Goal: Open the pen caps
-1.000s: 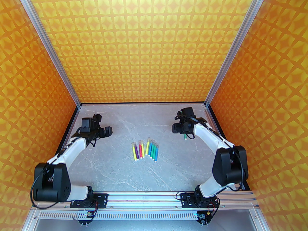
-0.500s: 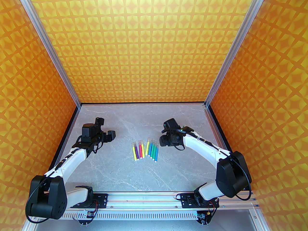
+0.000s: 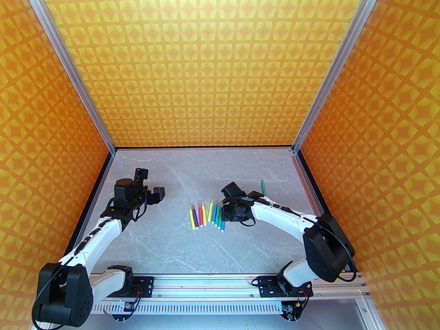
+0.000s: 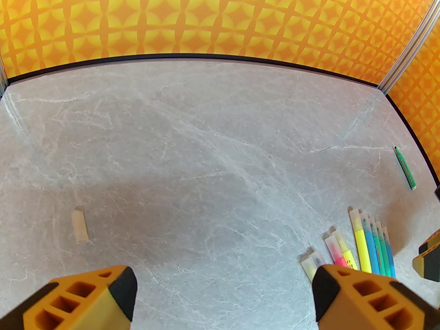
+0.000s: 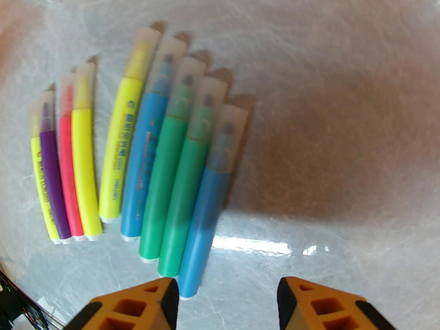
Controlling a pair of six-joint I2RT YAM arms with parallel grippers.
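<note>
right hand point(image 5: 227, 294) moved off green pen point(image 3: 263, 186), now released above pens point(image 5: 154, 156); left hand point(image 4: 223, 287) released.

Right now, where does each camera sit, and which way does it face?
Top external: above and behind the robot, looking down and forward over the table; left arm and right arm show.
Left wrist: on the left arm, facing across the table to the far wall; open left gripper at the bottom.
Right wrist: on the right arm, looking down close at the pens; open right gripper at the bottom.
Shared: top external and left wrist both show the lone green pen.
</note>
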